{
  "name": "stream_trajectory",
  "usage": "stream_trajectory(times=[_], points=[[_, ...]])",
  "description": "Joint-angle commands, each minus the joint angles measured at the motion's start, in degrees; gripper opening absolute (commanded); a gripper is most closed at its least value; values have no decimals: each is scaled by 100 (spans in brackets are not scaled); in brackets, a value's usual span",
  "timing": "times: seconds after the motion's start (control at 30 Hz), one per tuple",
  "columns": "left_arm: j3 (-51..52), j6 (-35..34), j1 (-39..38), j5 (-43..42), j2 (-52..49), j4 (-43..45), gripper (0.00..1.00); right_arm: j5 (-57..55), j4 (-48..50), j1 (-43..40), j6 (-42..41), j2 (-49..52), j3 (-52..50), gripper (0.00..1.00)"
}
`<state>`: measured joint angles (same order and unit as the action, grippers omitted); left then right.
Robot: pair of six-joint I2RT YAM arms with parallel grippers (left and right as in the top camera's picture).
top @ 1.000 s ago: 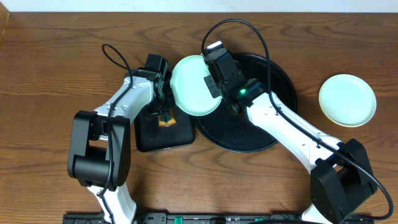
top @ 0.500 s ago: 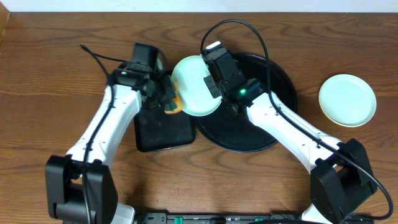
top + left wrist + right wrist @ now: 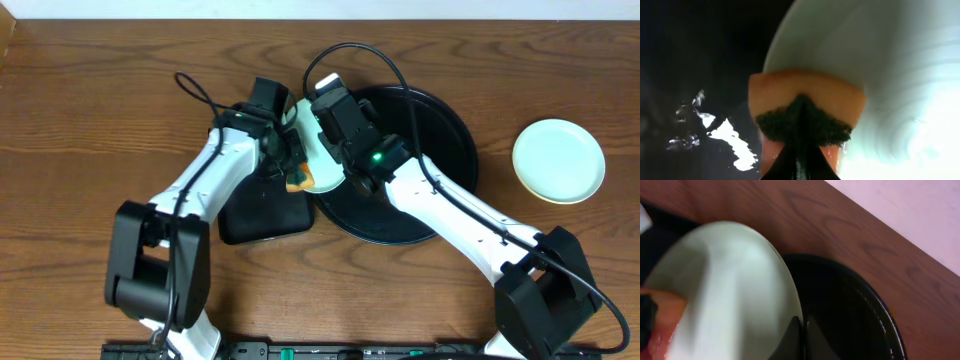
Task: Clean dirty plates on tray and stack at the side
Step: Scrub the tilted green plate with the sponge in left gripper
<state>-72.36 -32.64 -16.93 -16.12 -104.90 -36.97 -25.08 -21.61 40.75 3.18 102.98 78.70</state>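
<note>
No text, label, brand, number or sign could be read in any of the three views.
</note>
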Motion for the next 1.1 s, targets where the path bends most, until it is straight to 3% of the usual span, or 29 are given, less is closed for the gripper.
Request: stream_trajectory(times=[0.0, 0.3, 0.6, 0.83, 1.07], points=[[26, -111, -17, 393, -151, -48, 8, -170, 15, 35, 74, -118, 129, 1], [26, -111, -17, 1427, -140, -153, 7, -260, 4, 33, 76, -118, 129, 1], [11, -199, 50, 1384, 219, -402, 8, -409, -4, 26, 76, -118, 129, 1], [11, -192, 542, 1405, 918, -811, 8, -409, -2, 26, 76, -118, 129, 1], [13, -149, 758, 1360, 901, -1036, 8, -409, 59, 26, 79, -118, 129, 1]])
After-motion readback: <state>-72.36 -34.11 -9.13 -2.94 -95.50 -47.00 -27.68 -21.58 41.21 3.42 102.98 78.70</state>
